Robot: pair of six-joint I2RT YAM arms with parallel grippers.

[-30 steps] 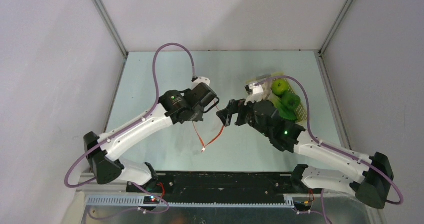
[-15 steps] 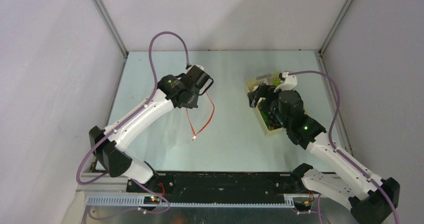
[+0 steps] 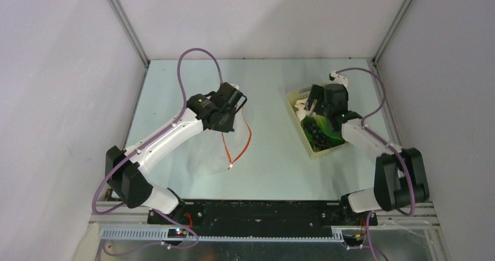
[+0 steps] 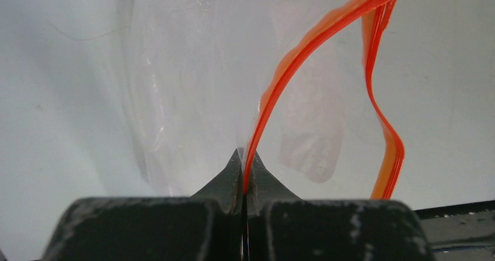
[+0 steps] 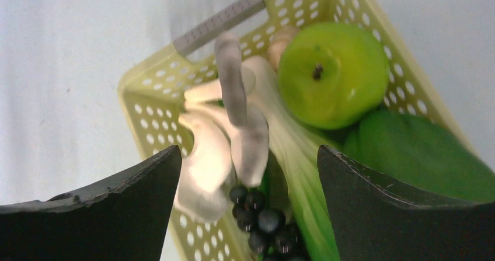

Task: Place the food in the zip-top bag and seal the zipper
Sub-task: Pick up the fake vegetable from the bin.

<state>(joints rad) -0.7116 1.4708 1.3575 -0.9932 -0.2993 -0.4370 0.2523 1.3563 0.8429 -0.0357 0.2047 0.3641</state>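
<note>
The clear zip-top bag (image 3: 205,147) hangs from my left gripper (image 3: 232,114), its lower part resting on the table. In the left wrist view the left gripper (image 4: 244,163) is shut on the bag's mouth edge at the orange-red zipper (image 4: 309,45), which loops open to the right. A small white slider (image 3: 229,167) sits at the strip's low end. My right gripper (image 5: 248,151) stands open over the food in the pale yellow basket (image 5: 153,100). The food there is a green apple (image 5: 333,74), white mushrooms (image 5: 233,97), dark grapes (image 5: 269,220) and bok choy (image 5: 295,150). Nothing is held between its fingers.
The basket (image 3: 320,152) stands at the back right of the table, close to the right wall rail. Purple cables arch over both wrists. Both arm bases sit on the black rail at the near edge.
My right arm has swung from the table's middle back over the basket. My left gripper has shifted slightly, carrying the bag with it.
</note>
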